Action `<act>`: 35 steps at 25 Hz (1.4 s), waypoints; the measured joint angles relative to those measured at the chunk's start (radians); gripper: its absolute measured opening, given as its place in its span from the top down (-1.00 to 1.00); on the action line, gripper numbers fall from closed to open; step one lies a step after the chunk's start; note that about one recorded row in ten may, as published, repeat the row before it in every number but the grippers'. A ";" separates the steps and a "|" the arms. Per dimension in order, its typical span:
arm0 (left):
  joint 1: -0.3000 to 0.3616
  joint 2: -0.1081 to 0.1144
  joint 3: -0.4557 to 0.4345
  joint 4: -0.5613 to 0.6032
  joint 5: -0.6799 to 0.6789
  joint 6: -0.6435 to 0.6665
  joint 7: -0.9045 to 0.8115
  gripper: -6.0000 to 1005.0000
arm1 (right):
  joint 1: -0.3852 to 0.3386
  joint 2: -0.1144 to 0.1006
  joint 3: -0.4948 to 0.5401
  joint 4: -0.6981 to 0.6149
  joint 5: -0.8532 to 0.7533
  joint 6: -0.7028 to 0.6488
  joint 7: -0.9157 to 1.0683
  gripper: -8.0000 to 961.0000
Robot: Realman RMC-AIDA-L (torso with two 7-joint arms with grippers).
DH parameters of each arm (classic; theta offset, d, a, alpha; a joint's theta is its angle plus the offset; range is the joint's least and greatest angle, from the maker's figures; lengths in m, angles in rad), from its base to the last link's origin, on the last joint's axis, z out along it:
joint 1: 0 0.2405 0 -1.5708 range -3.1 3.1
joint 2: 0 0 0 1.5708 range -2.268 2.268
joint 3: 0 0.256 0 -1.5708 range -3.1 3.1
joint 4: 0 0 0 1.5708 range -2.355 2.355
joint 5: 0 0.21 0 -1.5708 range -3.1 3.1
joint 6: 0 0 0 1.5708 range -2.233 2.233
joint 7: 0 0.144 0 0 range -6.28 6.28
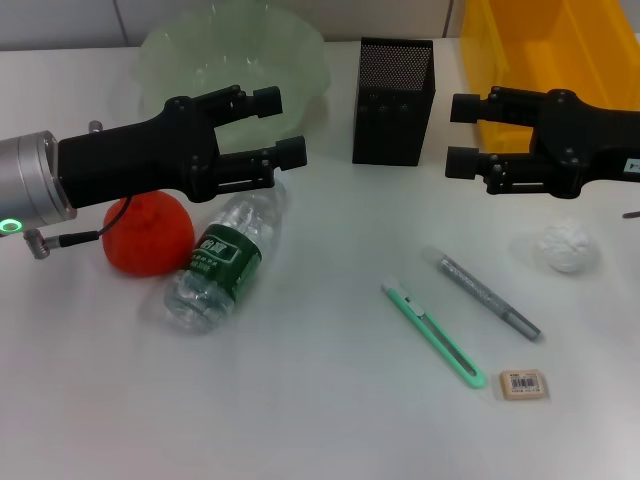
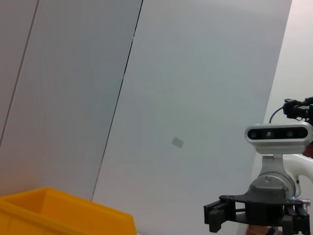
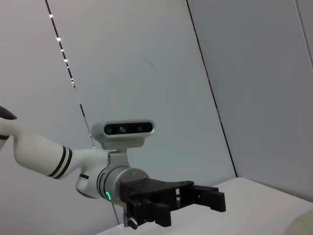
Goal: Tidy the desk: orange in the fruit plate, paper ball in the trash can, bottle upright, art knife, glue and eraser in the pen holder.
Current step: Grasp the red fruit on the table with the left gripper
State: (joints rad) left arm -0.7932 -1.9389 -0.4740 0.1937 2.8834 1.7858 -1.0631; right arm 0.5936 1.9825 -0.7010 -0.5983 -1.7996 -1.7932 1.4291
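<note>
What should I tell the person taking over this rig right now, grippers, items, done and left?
Left gripper open, empty, above the lying bottle. Right gripper open, empty, beside the pen holder.
Orange on the desk by the bottle, fruit plate behind it. Paper ball, art knife, glue and eraser on the desk; yellow trash can at back right.
Done: nothing. Left: everything.
</note>
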 joint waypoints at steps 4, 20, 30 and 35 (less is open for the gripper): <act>-0.001 0.000 0.000 0.000 -0.001 0.001 0.000 -0.63 | 0.000 0.001 0.000 0.001 0.000 0.000 0.000 -0.72; 0.022 -0.003 -0.005 0.078 -0.002 -0.066 0.001 -0.56 | -0.001 0.002 -0.004 0.002 -0.001 0.000 0.000 -0.72; 0.148 0.011 0.000 0.140 -0.038 -0.193 0.007 -0.51 | -0.012 0.001 -0.004 -0.004 -0.001 0.000 -0.001 -0.72; 0.175 0.004 0.000 0.142 -0.040 -0.231 0.009 -0.49 | -0.009 -0.001 -0.006 -0.006 -0.001 0.000 -0.001 -0.72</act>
State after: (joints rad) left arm -0.6187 -1.9350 -0.4740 0.3353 2.8431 1.5544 -1.0539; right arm 0.5850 1.9813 -0.7071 -0.6042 -1.8011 -1.7935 1.4281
